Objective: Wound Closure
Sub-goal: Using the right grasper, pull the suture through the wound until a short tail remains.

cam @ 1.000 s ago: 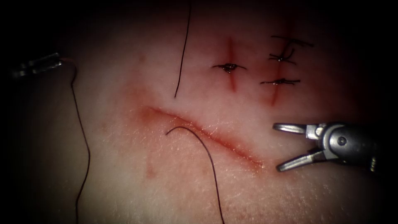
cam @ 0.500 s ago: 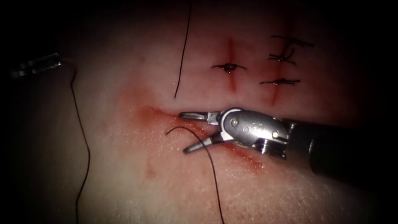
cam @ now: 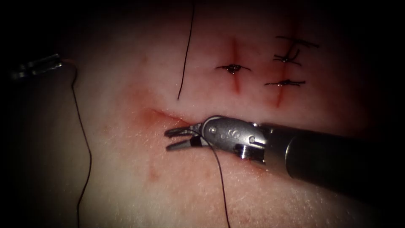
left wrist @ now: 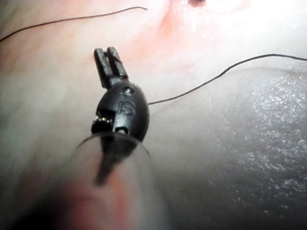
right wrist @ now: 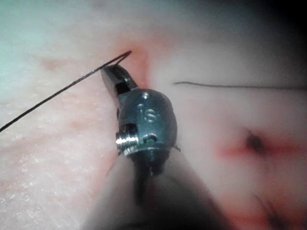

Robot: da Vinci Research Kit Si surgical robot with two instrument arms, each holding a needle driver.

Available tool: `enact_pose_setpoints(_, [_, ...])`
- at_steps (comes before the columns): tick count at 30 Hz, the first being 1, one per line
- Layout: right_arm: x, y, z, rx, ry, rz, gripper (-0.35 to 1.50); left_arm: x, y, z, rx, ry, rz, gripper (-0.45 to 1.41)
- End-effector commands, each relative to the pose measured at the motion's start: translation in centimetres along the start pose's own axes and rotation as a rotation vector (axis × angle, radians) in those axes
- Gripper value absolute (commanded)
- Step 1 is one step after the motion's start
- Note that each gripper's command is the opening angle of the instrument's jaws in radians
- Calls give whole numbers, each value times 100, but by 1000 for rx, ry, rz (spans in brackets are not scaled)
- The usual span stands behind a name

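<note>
Steel fingers (cam: pixel 179 139) around thin thread (cam: pixel 219 177)

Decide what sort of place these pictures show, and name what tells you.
Probably a bench for suturing practice: a slab of tissue with an open cut, small cuts already tied with thread, and the right end effector holding loose thread.

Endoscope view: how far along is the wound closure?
Done: two short red cuts carry four knotted dark stitches. In hand: the right arm's metal claw grips the thin dark thread over the long diagonal cut. What the left claw holds is unclear. Left: that long cut in the pale pork tissue has no stitches.
</note>
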Motion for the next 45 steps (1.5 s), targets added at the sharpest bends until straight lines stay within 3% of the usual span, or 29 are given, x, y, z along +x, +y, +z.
enact_pose_setpoints(1, [3, 6, 12, -9, -2, -1, -35, -4, 4, 5, -1, 0, 0, -45])
enact_pose_setpoints(7, [4, 4, 10, -31, -12, -1, -35, -4, 4, 5, -1, 1, 0, -45])
enact_pose_setpoints(10, [4, -10, -1, -13, -12, -6, -35, -4, 4, 5, -2, 1, -1, -45])
enact_pose_setpoints(14, [9, -49, -22, 25, -7, -77, -35, -5, 3, 4, -2, 1, -1, -45])
enact_pose_setpoints(16, [15, -91, -39, 71, -29, -146, -35, -4, 3, 4, -2, 1, -1, -45])
enact_pose_setpoints(17, [15, -91, -39, 71, -29, -146, -35, -4, 3, 4, -2, 1, -1, -45])
enact_pose_setpoints(19, [19, -124, -50, 107, -45, -176, -35, -4, 3, 4, -2, 1, -1, -45])
enact_pose_setpoints(20, [23, -158, -59, 142, -62, -198, -35, -4, 3, 4, -2, 1, -1, -45])
enact_pose_setpoints(21, [23, -158, -59, 142, -62, -198, -35, -4, 3, 4, -2, 1, -1, -45])
enact_pose_setpoints(22, [26, -188, -64, 187, -66, -218, -35, -4, 3, 5, -2, 1, -1, -45])
enact_pose_setpoints(23, [26, -188, -64, 187, -66, -218, -35, -4, 3, 5, -2, 1, -1, -45])
enact_pose_setpoints(26, [24, -248, -72, 294, -92, -259, -35, -4, 3, 5, -2, 1, -1, -45])
enact_pose_setpoints(30, [21, -280, -74, 349, -113, -271, -35, -4, 3, 5, -2, 1, -1, -45])
enact_pose_setpoints(33, [21, -282, -74, 353, -106, -274, -32, -4, 4, 5, -2, 1, -1, -45])
enact_pose_setpoints(34, [23, -279, -73, 345, -85, -267, 36, -4, 4, 5, -1, 1, -1, -45])
enact_pose_setpoints(36, [26, -269, -73, 337, -48, -256, 103, -4, 4, 5, -1, 1, -1, -45])
enact_pose_setpoints(37, [28, -260, -73, 330, -26, -247, 128, -4, 4, 5, -1, 1, -1, -45])
enact_pose_setpoints(40, [36, -230, -76, 277, 34, -288, 148, -4, 4, 5, -1, 1, -1, -45])
enact_pose_setpoints(42, [45, -197, -86, 267, 64, -359, 148, -4, 4, 5, -1, 1, -1, -45])
enact_pose_setpoints(45, [51, -179, -92, 255, 69, -369, 148, -4, 4, 5, -1, 1, -1, -45])
